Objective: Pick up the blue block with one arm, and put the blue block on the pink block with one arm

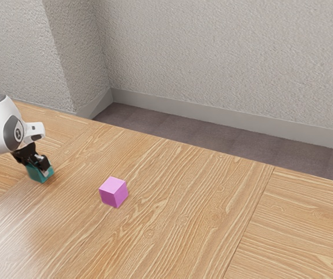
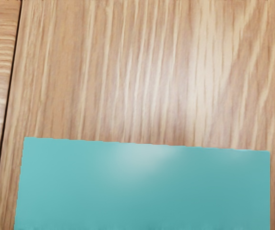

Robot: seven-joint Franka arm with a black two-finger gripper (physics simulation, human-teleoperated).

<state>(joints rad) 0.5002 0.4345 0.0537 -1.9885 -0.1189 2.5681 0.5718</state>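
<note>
The blue block (image 1: 40, 172), teal in colour, sits between the black fingers of my gripper (image 1: 37, 167) at the exterior view's left, at or just above the wooden table. The fingers touch it from two sides, so the gripper is shut on it. In the wrist view the same block (image 2: 142, 187) appears as a wide teal slab right under my hand, with wood grain beyond it. The pink block (image 1: 114, 192) rests on the table to the exterior view's right of the gripper, a short gap away and standing alone.
The wooden table (image 1: 201, 221) stretches toward the exterior view's right, with a plank seam (image 1: 253, 209) running across it. Behind it lie a dark floor strip (image 1: 224, 136) and grey textured walls (image 1: 212, 52).
</note>
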